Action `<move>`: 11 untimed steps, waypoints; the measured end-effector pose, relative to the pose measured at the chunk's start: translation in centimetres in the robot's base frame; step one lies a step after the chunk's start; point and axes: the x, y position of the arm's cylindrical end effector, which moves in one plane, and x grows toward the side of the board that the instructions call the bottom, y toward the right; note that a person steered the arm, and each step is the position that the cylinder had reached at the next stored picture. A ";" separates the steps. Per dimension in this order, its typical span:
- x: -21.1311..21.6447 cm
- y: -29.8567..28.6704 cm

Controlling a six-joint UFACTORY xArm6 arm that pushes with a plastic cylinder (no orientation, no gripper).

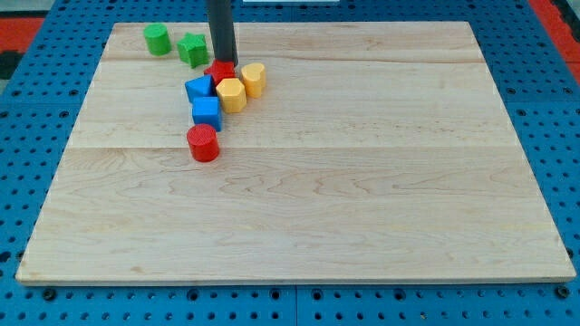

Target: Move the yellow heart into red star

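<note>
Green cylinder point(157, 39) and green star point(192, 49) sit near the wooden worktop's point(362, 199) top left. Just right: a cluster of red cylinder point(203, 143), blue cube point(207, 113), another blue block point(198, 88), red star point(220, 72). My tip point(223, 62) rests at the red star's top edge. No pincer on this rod. Yellow hexagonal block point(231, 94) touches the star; yellow heart point(253, 79) lies just right of it.

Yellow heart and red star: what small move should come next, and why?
Probably none beyond a slight nudge toward the view's left: the yellow heart is still just short of the red star, with my tip at the star's top edge.
</note>
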 end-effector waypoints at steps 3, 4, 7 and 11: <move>-5.1 3.1; -2.5 4.1; -0.4 7.5; 0.2 8.1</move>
